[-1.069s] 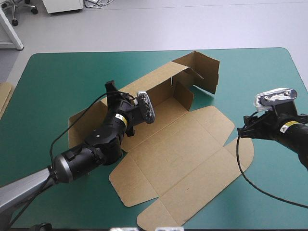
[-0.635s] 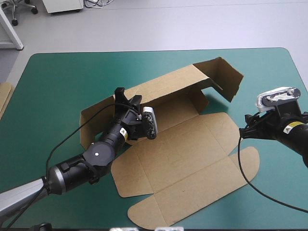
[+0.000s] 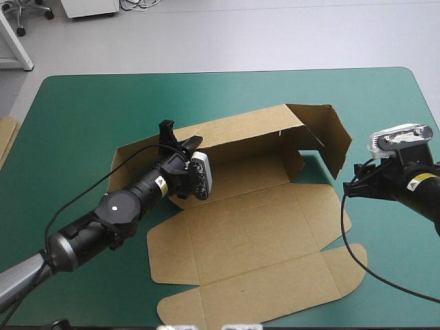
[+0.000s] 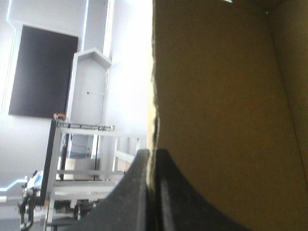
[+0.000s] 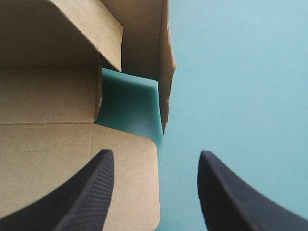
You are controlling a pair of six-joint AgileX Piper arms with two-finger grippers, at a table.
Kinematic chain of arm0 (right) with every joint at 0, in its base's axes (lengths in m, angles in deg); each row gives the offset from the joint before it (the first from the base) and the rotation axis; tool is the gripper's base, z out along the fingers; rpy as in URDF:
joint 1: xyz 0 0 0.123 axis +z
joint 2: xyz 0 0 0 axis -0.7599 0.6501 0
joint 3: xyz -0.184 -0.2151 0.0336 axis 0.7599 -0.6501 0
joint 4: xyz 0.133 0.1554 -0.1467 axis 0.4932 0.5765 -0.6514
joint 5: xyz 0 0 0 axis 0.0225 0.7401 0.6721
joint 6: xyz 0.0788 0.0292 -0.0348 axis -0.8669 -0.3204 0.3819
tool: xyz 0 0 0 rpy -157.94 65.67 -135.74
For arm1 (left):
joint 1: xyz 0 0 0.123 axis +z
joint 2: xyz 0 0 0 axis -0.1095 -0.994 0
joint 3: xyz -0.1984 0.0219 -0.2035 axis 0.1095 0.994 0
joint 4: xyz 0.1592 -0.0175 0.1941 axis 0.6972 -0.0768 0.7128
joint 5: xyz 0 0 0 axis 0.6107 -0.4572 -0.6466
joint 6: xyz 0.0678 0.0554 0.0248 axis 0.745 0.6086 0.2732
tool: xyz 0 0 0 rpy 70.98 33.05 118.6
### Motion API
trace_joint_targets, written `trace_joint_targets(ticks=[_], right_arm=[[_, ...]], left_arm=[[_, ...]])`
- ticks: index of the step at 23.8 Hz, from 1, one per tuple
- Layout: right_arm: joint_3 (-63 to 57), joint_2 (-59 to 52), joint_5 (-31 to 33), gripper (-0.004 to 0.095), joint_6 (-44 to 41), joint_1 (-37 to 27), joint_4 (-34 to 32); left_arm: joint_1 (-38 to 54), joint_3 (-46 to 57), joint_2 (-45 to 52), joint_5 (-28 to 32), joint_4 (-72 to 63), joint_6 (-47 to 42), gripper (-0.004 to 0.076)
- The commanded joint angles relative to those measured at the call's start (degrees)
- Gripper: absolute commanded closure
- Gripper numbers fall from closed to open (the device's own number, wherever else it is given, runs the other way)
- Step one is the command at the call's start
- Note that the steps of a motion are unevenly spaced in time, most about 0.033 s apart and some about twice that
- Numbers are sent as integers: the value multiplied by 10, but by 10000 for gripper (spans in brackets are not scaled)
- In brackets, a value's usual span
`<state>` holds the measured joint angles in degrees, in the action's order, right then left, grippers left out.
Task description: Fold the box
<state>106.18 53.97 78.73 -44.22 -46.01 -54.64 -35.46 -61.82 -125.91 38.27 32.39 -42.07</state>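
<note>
The brown box (image 3: 247, 227) lies mostly flat in the middle of the teal-green table, its far wall (image 3: 234, 130) raised and an end flap (image 3: 328, 137) standing at the right. My left gripper (image 3: 175, 143) is shut on the far wall's top edge near its left end; in the left wrist view the black fingers (image 4: 144, 183) pinch the board's edge (image 4: 153, 120). My right gripper (image 5: 154, 192) stands open above the table just right of the box, nothing between its fingers, the end flap (image 5: 163, 62) ahead of it.
An edge of more brown board (image 3: 5, 141) shows at the table's left edge. Teal-green cover (image 3: 89, 117) lies bare around the box on the left, far and right sides.
The left gripper has dragged the box's far wall round, turning the whole sheet squarer to the table's edges. The right end flap swung outward. The right arm has hardly moved.
</note>
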Motion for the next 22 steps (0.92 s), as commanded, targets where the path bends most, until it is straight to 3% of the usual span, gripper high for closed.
trace_joint_targets(ticks=[1,7,8,17,22], right_arm=[[18,4,-39,424,-5,-3,-3],[36,39,-76,431,-80,-3,-47],[46,52,-82,466,-92,-3,-52],[175,169,-70,931,-96,-3,-93],[229,201,-58,926,-96,-3,-96]], left_arm=[[-85,-16,2,-172,42,-45,734],[-189,-16,-27,-384,-42,-22,734],[-189,-16,-30,-394,-47,-22,734],[-189,-16,-32,-347,-19,-24,734],[-188,-16,-33,-312,32,-28,734]])
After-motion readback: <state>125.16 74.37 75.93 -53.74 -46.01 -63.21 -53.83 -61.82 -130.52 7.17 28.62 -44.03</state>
